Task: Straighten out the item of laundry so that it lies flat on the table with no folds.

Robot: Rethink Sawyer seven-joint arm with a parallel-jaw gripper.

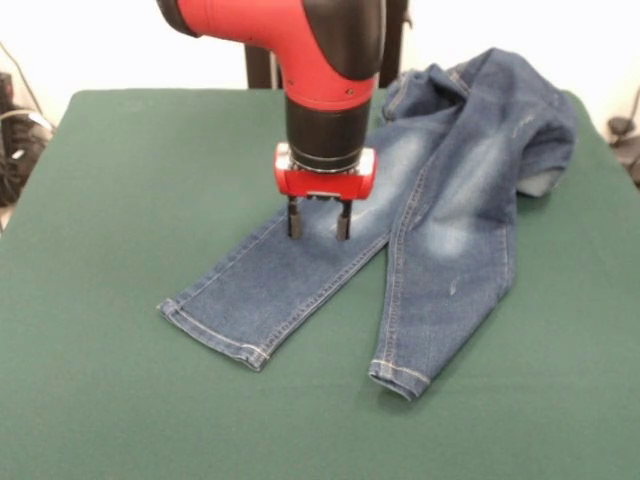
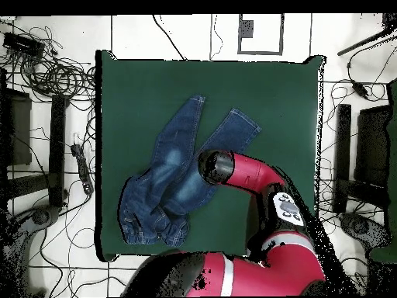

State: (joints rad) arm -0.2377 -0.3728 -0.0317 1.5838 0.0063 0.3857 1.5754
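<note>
Front view: the jeans [image 1: 440, 215] are seen spread on the green table [image 1: 110, 240], legs splayed apart, the waist end bunched and folded at the far right. The gripper [image 1: 319, 219] is held over the left leg with its two fingers [image 1: 294, 219] parted, nothing grasped between them.

Overhead view: the jeans [image 2: 172, 167] are shown left of centre on the table [image 2: 271, 101], the waistband crumpled near the lower left edge; the gripper is hidden beneath the arm [image 2: 240, 172].

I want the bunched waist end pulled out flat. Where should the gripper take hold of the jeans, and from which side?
Grip the rumpled waistband of the jeans, coming straight down from above. That end is folded over and heaped, so it offers a raised ridge to pinch. Both legs already lie nearly flat. The gripper hovers open over the one leg.
</note>
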